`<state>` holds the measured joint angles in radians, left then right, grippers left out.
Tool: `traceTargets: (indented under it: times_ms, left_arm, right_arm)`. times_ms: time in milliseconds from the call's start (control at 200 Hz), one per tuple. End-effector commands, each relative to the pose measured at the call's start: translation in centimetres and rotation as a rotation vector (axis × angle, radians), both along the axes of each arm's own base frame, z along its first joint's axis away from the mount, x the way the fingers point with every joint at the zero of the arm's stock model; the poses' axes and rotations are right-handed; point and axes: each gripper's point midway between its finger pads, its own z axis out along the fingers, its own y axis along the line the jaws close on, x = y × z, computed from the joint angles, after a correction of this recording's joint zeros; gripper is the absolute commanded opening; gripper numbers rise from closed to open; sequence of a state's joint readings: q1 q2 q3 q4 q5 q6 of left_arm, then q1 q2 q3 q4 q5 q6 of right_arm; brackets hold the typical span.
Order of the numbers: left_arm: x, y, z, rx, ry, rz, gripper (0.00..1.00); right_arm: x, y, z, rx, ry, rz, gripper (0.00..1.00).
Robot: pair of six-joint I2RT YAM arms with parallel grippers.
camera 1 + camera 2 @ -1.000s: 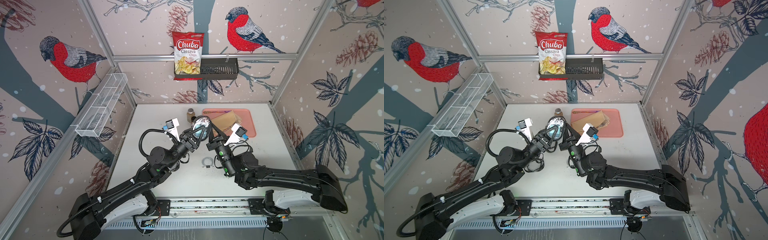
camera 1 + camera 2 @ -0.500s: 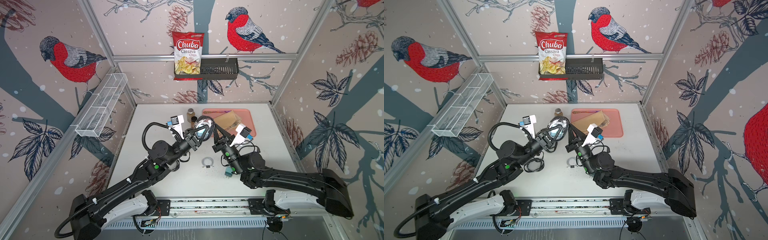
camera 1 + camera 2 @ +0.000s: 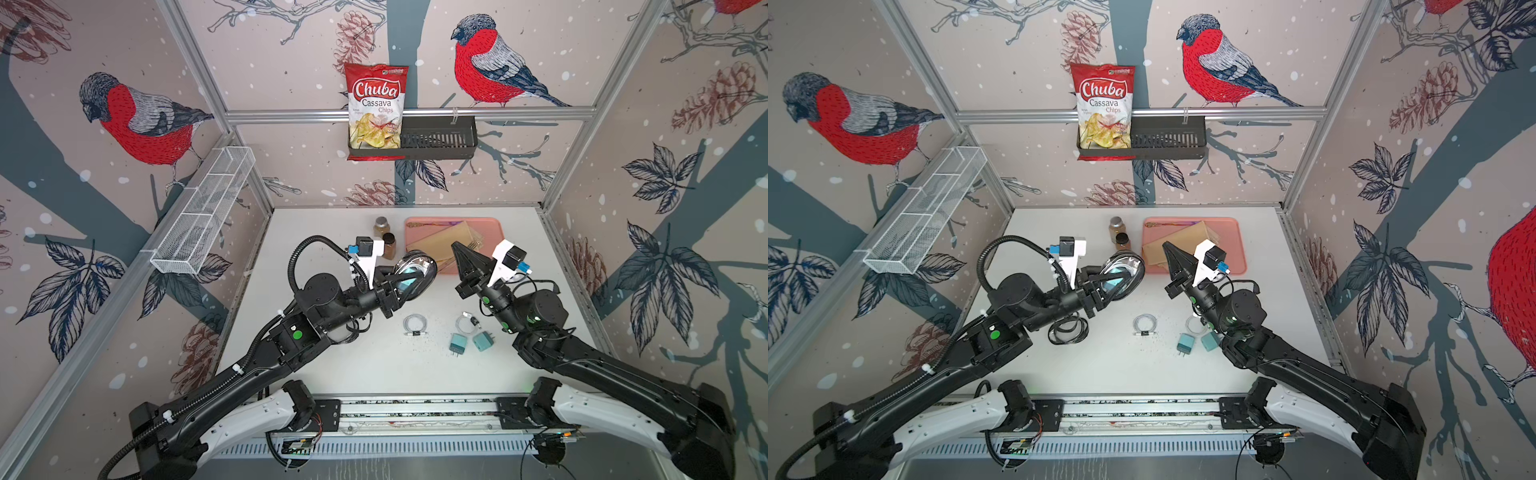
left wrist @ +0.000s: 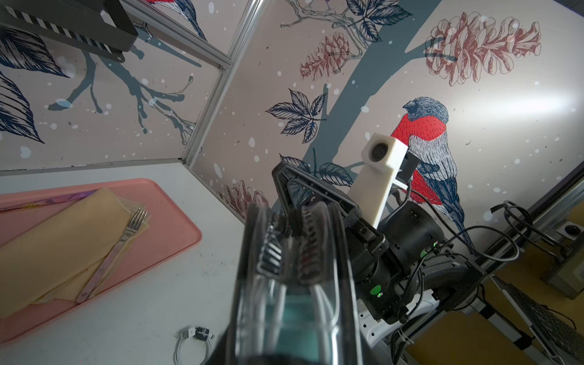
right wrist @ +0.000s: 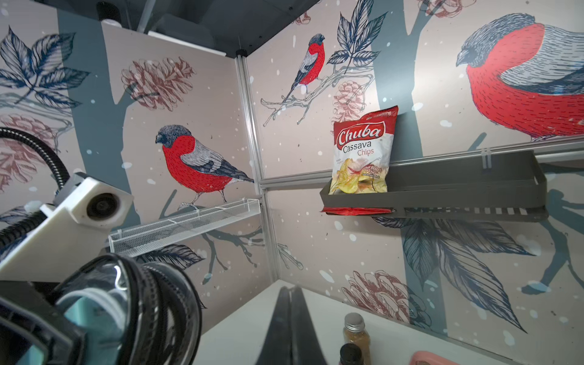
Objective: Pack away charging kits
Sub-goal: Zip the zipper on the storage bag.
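My left gripper [image 3: 400,277] [image 4: 289,240] is shut on a clear black-rimmed case [image 3: 415,269] [image 3: 1122,270] [image 4: 290,275], held on edge above the table. A teal charger and white cable show through its wall. My right gripper [image 3: 457,248] [image 3: 1167,246] [image 5: 291,289] is shut and empty, raised to the right of the case [image 5: 126,316]. On the table lie two coiled white cables [image 3: 414,324] [image 3: 465,322] and two teal chargers [image 3: 457,343] [image 3: 483,341]. Another black-rimmed case [image 3: 1068,330] lies partly under my left arm.
Two brown spice jars [image 3: 381,226] [image 3: 389,246] stand at the back beside a pink tray [image 3: 496,232] that holds a napkin and a fork [image 4: 126,234]. A chips bag [image 3: 376,110] sits in a black wall shelf [image 3: 440,139]. A white wire basket [image 3: 205,210] hangs on the left wall.
My right gripper has drawn away from the case to the right, uncovering the chargers and a cable. The left gripper has closed on the case and holds it alone.
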<state>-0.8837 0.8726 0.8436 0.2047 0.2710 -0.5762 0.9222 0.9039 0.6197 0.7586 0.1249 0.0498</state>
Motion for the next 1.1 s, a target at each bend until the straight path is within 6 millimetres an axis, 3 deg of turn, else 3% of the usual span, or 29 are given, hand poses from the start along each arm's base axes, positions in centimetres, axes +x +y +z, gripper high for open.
traceTargets:
  times_ms: [0, 60, 105, 305, 400, 545, 775, 1096]
  left_arm:
    - [-0.4, 0.1, -0.5, 0.025, -0.011, -0.016, 0.00]
    - [-0.3, 0.4, -0.2, 0.027, -0.020, 0.003, 0.00]
    - [-0.2, 0.6, 0.0, 0.029, -0.023, 0.014, 0.00]
    - [-0.4, 0.4, 1.2, 0.060, -0.030, 0.000, 0.00]
    - [-0.6, 0.2, 1.2, 0.072, -0.036, -0.016, 0.00]
    - [-0.5, -0.4, 0.2, 0.116, -0.009, -0.035, 0.00]
    - [0.2, -0.7, -1.5, 0.161, 0.015, -0.018, 0.00]
    - [0.4, -0.7, -1.8, 0.179, 0.020, -0.007, 0.00]
  right_arm:
    - [-0.7, 1.4, -1.1, -0.113, -0.030, 0.059, 0.02]
    - [-0.9, 1.5, -1.8, -0.136, -0.018, 0.070, 0.33]
    - [-1.1, 1.6, -2.5, -0.156, -0.021, 0.077, 0.45]
    - [-2.5, 1.6, -6.4, -0.273, -0.060, 0.031, 0.54]
    - [-3.7, 2.6, -7.4, -0.309, -0.076, 0.062, 0.55]
    - [-4.4, 3.3, -7.2, -0.313, -0.081, 0.031, 0.56]
    - [-3.2, 3.1, -6.6, -0.305, -0.037, -0.033, 0.43]
    - [-3.0, 3.3, -6.4, -0.315, -0.035, -0.029, 0.24]
